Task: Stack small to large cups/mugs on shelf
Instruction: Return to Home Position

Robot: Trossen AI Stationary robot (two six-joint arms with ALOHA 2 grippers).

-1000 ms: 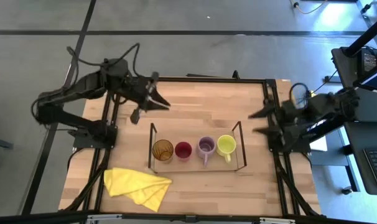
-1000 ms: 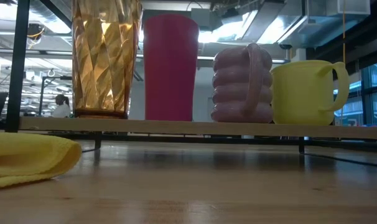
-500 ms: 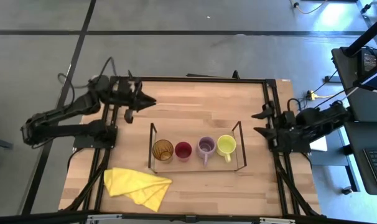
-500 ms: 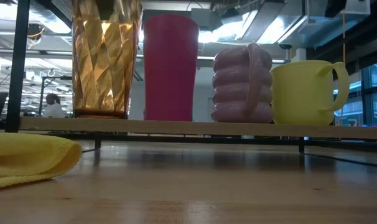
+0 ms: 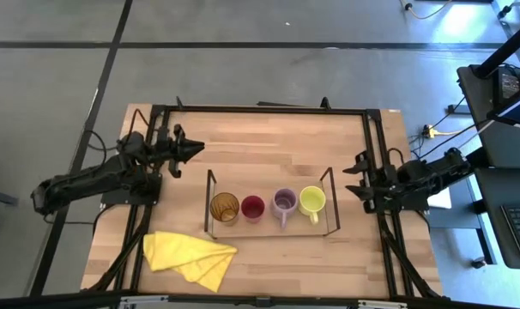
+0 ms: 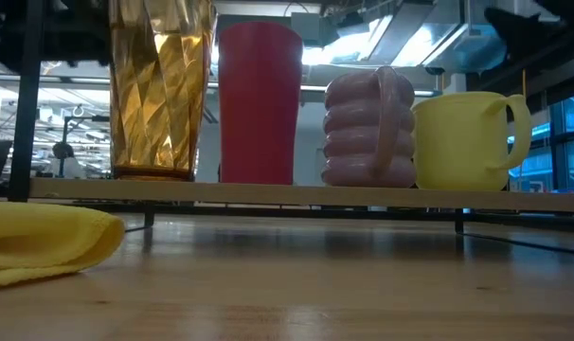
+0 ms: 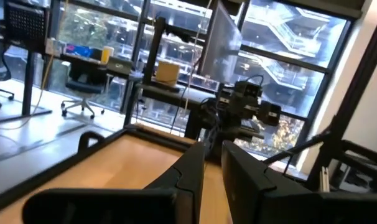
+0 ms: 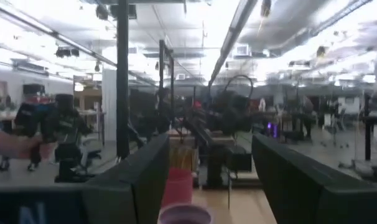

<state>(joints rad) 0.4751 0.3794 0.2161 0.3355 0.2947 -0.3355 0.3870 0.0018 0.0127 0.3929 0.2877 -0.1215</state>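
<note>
Four cups stand in a row on the low wooden shelf [image 5: 269, 227] [image 6: 296, 194]. From the table's left they are the amber tumbler [image 5: 224, 207] [image 6: 159, 90], the dark red cup [image 5: 252, 207] [image 6: 260, 104], the lilac mug [image 5: 284, 202] [image 6: 370, 128] and the yellow-green mug [image 5: 311, 200] [image 6: 462, 140]. Each rests on its base. My left gripper [image 5: 191, 145] [image 7: 213, 149] is shut and empty over the table's far left part. My right gripper [image 5: 356, 175] [image 8: 210, 152] is open and empty at the right edge, pointing toward the shelf.
A crumpled yellow cloth [image 5: 191, 256] [image 6: 41, 242] lies near the front left of the table. Black wire frames [image 5: 210, 202] stand at both short ends of the shelf. Bare tabletop lies beyond the shelf on the far side.
My left gripper has drawn back toward the table's left edge and a little toward the near edge, lowering, its opening unchanged. My right arm has lowered, its gripper staying open. The cups have not moved.
</note>
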